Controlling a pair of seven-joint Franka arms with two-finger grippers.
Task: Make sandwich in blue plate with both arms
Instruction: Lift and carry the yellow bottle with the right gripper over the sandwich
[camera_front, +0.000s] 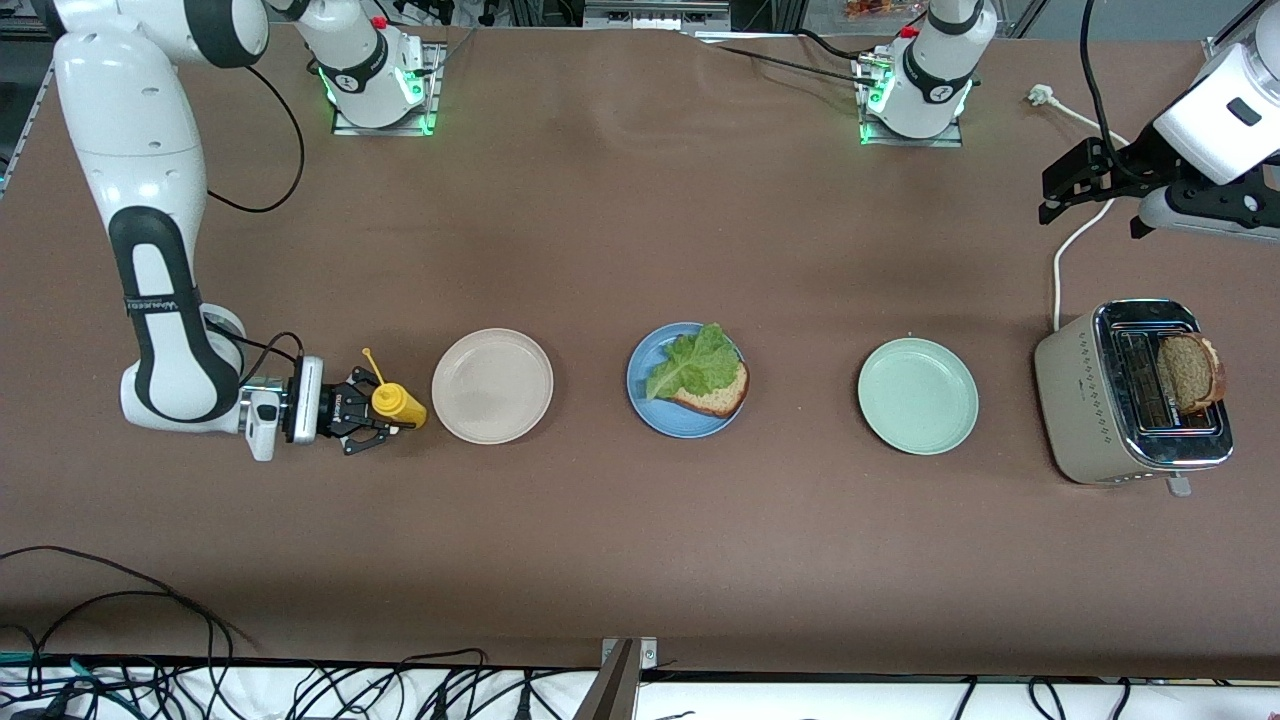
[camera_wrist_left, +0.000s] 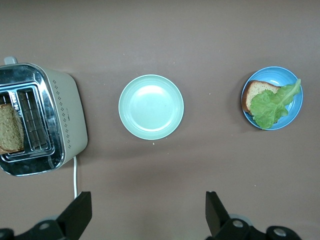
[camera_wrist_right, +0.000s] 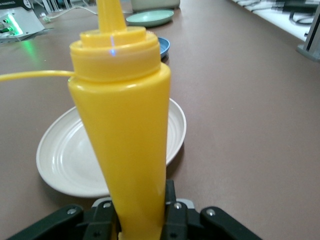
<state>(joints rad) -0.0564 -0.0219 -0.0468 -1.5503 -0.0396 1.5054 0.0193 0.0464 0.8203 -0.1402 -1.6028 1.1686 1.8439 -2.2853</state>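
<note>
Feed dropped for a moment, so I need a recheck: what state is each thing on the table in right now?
Blue plate: holds one bread slice with lettuce on top.
Toaster: second slice standing up out of a slot.
Beige plate: bare.
Green plate: bare.
Yellow bottle: upright, between the right gripper jaws.
Left gripper: open, waiting.

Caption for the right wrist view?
Right gripper closing on a yellow squeeze bottle beside the beige plate.
</note>
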